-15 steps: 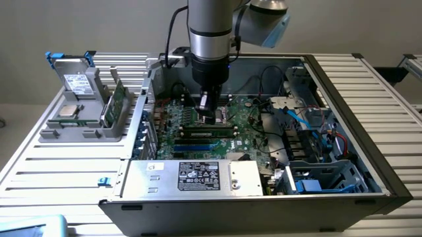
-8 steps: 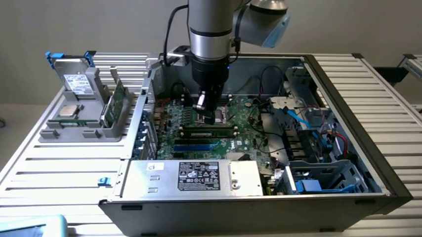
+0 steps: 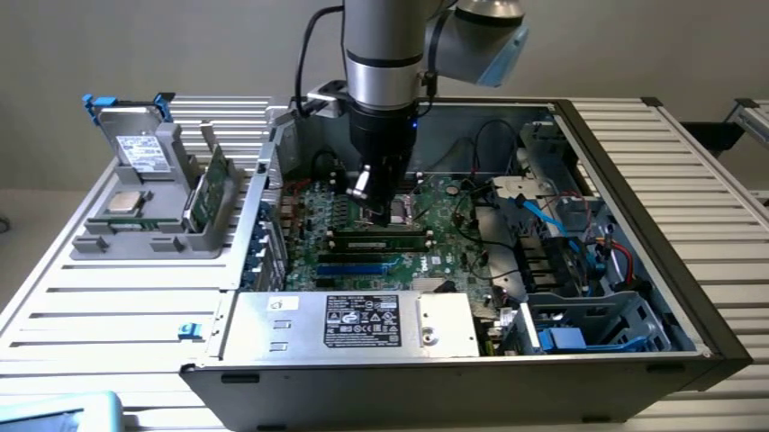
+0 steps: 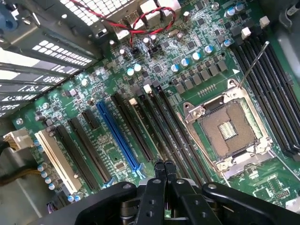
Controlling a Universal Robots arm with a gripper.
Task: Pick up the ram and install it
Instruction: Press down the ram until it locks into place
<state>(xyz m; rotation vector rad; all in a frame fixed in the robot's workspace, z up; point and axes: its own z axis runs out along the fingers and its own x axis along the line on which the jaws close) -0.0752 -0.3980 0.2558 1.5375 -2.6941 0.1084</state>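
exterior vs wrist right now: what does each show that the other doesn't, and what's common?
Exterior view: the open PC case, a holder outside it with a green ram stick and grey drive, and a ram stick seated on the board.
Wrist view: the empty CPU socket and blue slot close up.
Both: the motherboard and the shut gripper above it.

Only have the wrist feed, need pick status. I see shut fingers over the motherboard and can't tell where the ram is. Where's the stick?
Observer: The ram stands on edge in a grey holder outside the case, on the exterior view's left.
Operator: Anything else in that holder?
Observer: A square silver processor chip lies flat in it, and a grey drive stands behind the chip.
Operator: Arm position?
Observer: The arm reaches straight down into the open case. The gripper is well apart from the holder.
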